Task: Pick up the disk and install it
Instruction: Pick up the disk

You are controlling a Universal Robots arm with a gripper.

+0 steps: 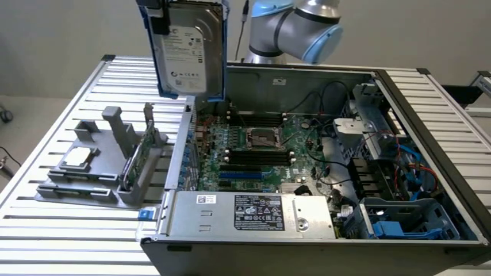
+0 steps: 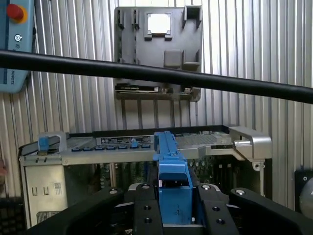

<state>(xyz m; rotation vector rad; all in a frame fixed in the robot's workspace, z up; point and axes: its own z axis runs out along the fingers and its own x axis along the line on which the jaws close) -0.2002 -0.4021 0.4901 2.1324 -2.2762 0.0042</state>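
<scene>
Exterior view: disk [image 1: 188, 52] hung upright in the air at the frame's upper left, white label facing the camera and blue frame down both long edges. Its lower end was above the left wall of the open case [image 1: 307, 77]. Arm [image 1: 303, 26] was at top centre, behind the case. Board [image 1: 261, 144] lay exposed inside. Holder [image 1: 92, 178] sat on the table [image 1: 61, 236] at the exterior view's left with a chip [image 1: 79, 156] and a card [image 1: 138, 155] in it, lower than the disk and apart from it.

Wrist view added the grip: disk seen edge-on, blue frame [image 2: 173, 181] sitting between the two black fingers [image 2: 145, 210], which pinched it from both sides. This view also had a black cable [image 2: 146, 73] crossing in front of the holder, and a pendant [image 2: 17, 54] with a red button near it.
</scene>
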